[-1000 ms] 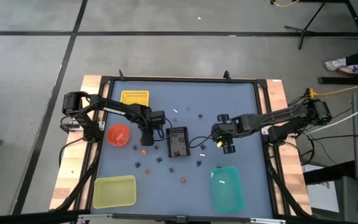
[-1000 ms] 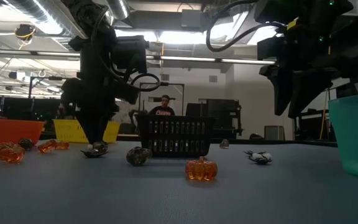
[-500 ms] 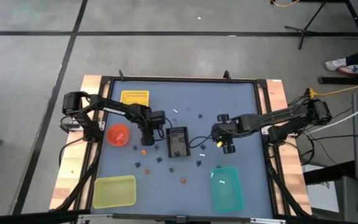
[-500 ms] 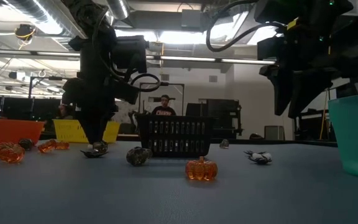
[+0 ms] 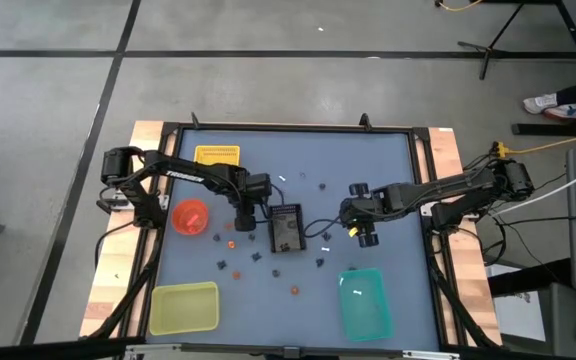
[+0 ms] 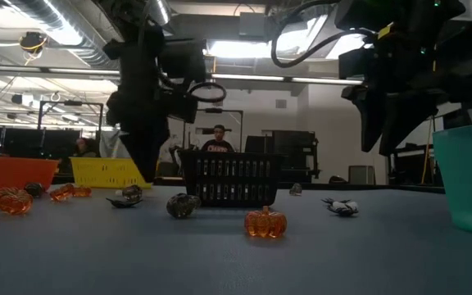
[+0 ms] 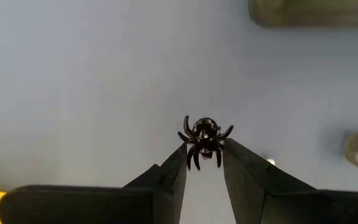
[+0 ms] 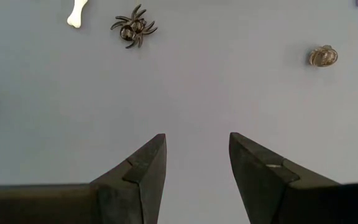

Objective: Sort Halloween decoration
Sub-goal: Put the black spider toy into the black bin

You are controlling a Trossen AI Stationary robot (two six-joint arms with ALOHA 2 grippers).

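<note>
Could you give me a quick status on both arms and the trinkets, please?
Left gripper shut on black spider, lifted beside black tray. Right gripper open, empty, above table. Nothing in the way.

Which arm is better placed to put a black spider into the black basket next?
The left. Its pincer already grips a black spider right beside the black basket. The right pincer hangs open and empty.

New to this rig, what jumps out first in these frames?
The left gripper, shut on a black spider and lifted off the mat beside the black basket at the table's centre. The right gripper hangs open over bare mat right of the basket. In front of the basket, an orange pumpkin glows.
</note>
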